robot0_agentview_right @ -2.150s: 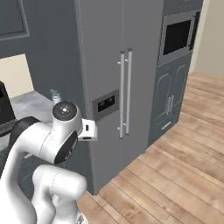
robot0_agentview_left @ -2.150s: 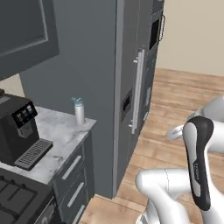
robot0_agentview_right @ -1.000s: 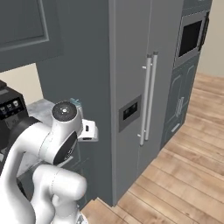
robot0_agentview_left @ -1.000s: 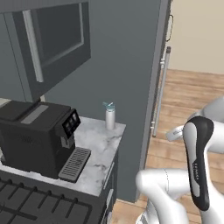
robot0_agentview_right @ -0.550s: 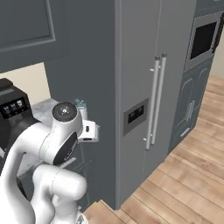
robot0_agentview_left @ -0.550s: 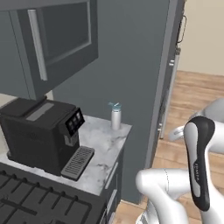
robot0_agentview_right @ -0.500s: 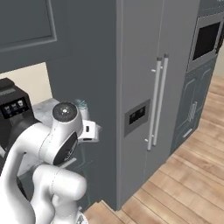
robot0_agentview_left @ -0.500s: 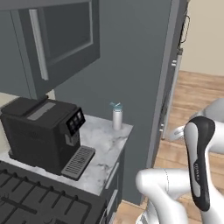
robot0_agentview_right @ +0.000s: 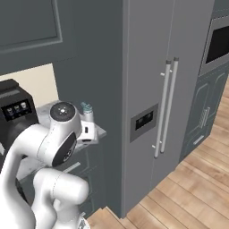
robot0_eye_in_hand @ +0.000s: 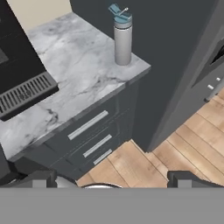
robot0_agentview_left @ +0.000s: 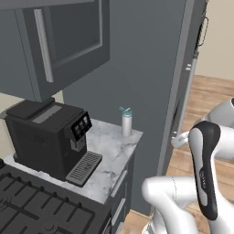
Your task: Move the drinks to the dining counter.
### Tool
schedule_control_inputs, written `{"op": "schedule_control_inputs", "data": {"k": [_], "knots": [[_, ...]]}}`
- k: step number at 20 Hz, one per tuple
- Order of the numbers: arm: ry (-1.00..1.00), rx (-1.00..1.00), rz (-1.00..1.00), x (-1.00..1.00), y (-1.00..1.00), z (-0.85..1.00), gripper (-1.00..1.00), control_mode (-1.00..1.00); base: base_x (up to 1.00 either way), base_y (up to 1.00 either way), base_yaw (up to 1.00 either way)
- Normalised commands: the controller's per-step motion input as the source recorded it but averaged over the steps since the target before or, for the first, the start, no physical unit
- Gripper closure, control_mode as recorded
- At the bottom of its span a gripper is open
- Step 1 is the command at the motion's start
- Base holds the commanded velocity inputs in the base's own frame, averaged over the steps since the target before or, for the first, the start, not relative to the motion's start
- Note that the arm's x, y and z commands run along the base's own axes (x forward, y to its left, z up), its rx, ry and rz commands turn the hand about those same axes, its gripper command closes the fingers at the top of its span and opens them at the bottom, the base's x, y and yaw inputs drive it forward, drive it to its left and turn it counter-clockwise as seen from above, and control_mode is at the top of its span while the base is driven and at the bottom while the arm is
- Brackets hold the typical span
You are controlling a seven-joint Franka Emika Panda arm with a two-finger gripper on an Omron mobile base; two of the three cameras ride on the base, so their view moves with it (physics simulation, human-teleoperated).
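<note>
base rolled closer | flask (robot0_eye_in_hand: 123, 38) at 12 on tabletop (robot0_eye_in_hand: 83, 74) | fingers (robot0_eye_in_hand: 112, 179) wide open, empty | dining counter unseen

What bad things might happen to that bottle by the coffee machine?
The bottle stands close to the worktop's corner, so a clumsy reach might tip it over the edge onto the wood floor. It is tall and slim, so the open fingers may topple it by bumping one side first.

A pale grey drink (robot0_eye_in_hand: 123, 41) with a teal cap is seen standing upright. It is set near the far corner of the marble worktop (robot0_eye_in_hand: 74, 65).
</note>
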Motion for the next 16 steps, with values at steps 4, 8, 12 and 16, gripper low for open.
{"op": "schedule_control_inputs", "data": {"k": [4,8,12,16], "knots": [[0.0,0.01,0.0,-0.38,0.46,0.0,-1.0,-1.0,0.0,0.0,0.0],[-0.04,0.0,-0.22,-0.19,0.65,0.0,-1.0,-1.0,0.0,0.0,0.0],[-0.15,0.0,-0.4,-0.15,0.63,0.0,-1.0,-1.0,0.0,0.0,0.0],[-0.19,0.0,-0.47,-0.06,0.54,0.0,-1.0,-1.0,0.0,0.0,0.0]]}}
